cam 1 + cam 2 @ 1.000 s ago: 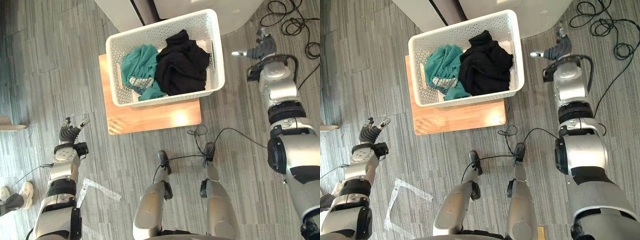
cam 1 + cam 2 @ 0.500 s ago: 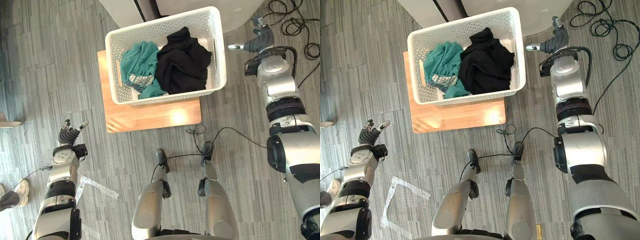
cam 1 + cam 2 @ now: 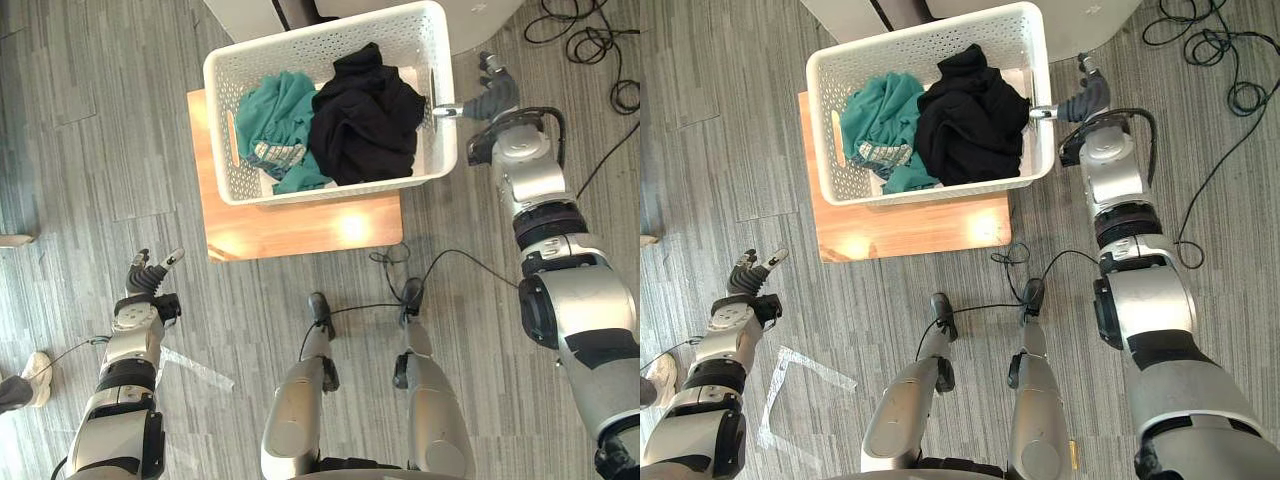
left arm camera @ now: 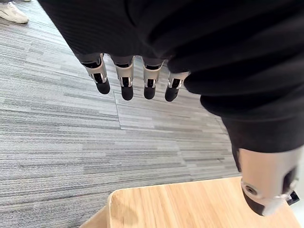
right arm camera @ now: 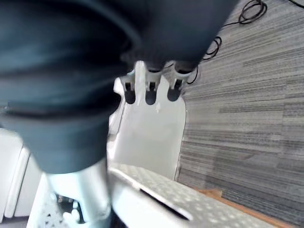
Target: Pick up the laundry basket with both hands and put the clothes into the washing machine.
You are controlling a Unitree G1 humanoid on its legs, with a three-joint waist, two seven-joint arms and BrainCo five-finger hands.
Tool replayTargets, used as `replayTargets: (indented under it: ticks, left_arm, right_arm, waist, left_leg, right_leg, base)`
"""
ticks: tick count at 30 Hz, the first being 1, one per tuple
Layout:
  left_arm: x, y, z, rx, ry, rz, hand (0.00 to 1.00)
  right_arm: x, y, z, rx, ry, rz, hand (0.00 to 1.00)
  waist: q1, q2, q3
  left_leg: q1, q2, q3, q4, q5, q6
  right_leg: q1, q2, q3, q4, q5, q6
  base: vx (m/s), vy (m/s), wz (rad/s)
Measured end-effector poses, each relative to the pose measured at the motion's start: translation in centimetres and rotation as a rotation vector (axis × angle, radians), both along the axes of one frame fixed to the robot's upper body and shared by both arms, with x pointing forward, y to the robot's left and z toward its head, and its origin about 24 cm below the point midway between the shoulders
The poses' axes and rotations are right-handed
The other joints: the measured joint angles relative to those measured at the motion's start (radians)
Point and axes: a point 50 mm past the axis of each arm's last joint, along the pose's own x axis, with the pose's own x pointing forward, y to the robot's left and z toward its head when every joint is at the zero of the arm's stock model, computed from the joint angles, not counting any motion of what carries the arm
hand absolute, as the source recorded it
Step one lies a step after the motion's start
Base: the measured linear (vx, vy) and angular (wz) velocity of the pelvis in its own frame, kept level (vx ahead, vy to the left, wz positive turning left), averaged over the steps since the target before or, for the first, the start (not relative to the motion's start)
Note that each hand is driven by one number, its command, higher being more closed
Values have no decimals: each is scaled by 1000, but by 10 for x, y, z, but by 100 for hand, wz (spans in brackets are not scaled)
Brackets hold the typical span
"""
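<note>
Basket (image 3: pixel 330 190) is sitting unlifted on the counter (image 3: pixel 300 228), right hand (image 3: pixel 487 98) hovering unclenched at its rim, left hand (image 3: pixel 148 276) unclenched, well apart.

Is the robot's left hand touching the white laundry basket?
No, the left hand is over the floor, well apart from the laundry basket on the wooden stand.

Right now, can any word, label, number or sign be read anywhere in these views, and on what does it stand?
No text can be read in these views.
Teal garment in the laundry basket: it bears a pale patterned patch, too small to tell whether it is print.
Wooden stand under the basket: plain, no marking.
</note>
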Motion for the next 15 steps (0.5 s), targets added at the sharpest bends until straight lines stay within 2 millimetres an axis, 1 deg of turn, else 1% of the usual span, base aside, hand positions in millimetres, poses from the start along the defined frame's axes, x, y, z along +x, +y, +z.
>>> replayTargets:
  ticks: [2, 9, 15]
  left_arm:
    - [-1, 0, -2, -4, 9, 3, 0]
    - [3, -9, -7, -12, 29, -18, 0]
    - [9, -15, -5, -24, 13, -23, 0]
  right_arm:
    - [1, 5, -5, 1, 10, 12, 0]
    - [0, 7, -9, -18, 5, 21, 0]
    - [0, 5, -16, -41, 20, 15, 0]
  waist:
    - [-1, -5, 3]
    - [-1, -25, 7]
    - [0, -25, 7]
  left_leg:
    - [0, 0, -1, -1, 0, 0]
    - [-7, -1, -2, 0, 1, 1]
    - [-5, -2, -7, 0, 8, 3]
  right_leg:
    - [-1, 0, 1, 1, 0, 0]
    - [-12, -1, 0, 10, -1, 1]
    - [-14, -4, -1, 29, -7, 1]
  base:
    - [0, 0, 0]
    - [0, 0, 0]
    - [-7, 11, 3]
